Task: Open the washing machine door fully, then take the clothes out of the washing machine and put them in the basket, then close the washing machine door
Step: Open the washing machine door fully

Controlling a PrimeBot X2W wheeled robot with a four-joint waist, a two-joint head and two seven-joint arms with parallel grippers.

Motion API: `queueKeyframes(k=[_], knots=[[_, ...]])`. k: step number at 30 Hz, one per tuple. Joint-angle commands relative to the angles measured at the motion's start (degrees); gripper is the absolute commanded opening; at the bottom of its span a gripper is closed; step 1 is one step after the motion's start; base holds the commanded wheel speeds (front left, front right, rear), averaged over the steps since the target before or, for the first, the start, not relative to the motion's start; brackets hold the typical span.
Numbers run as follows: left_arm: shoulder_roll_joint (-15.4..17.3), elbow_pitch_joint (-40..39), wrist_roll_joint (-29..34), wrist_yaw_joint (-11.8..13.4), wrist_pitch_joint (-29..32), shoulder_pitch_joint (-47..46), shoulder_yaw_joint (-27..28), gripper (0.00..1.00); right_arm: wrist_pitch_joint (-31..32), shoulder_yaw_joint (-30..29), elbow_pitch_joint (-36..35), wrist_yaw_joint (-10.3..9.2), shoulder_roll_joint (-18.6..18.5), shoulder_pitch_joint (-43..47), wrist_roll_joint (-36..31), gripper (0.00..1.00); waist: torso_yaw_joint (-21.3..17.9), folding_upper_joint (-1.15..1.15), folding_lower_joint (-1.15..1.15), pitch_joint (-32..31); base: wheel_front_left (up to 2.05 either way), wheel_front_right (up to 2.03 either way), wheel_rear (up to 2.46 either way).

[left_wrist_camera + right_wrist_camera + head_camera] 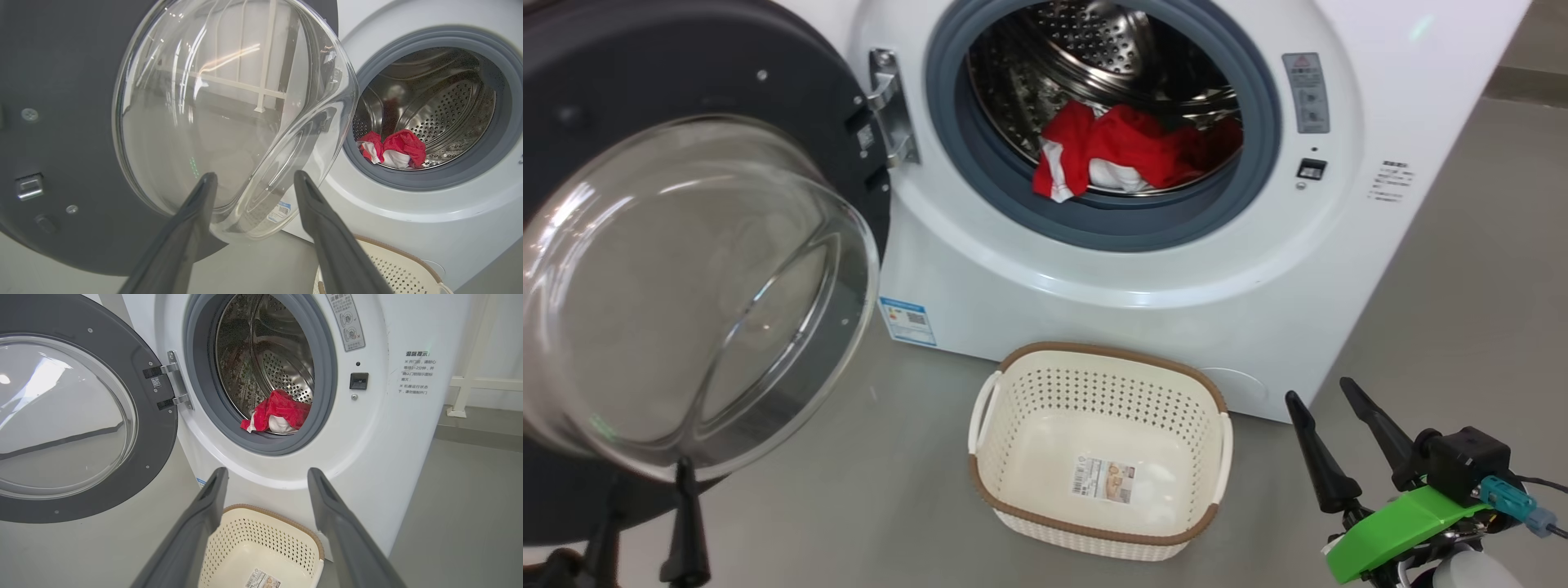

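Inside the basket lies a barcoded paper label.

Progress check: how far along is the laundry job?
Done: the washing machine door stands wide open. In hand: nothing; the left pincer, near the door's glass, and the right pincer are both open and empty. Left: the clothes lie in the washing machine, the basket holds none, and the door needs closing.

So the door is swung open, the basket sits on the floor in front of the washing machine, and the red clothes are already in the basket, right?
Not quite. The red clothes lie in the drum of the washing machine; the basket holds just a paper label, as the head view shows. The rest is right.
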Motion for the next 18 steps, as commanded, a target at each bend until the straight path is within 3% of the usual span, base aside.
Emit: queueKeyframes(k=[1, 18], knots=[[1.94, -2.04, -0.55, -0.31, -0.45, -0.74, 1.24, 1.0, -0.69, 0.7, -1.56, 0.36, -0.4, -0.49, -0.06, 1.0, -1.41, 0.0, 0.0, -0.04, 0.0, 0.0, 0.0], [4.86, -10.64, -6.4, -0.31, -0.45, 3.29, -9.7, 1.0, -0.69, -2.63, -3.17, 0.36, -0.36, 0.38, -0.64, 1.0, -13.98, 0.0, 0.0, 1.95, 0.0, 0.0, 0.0]])
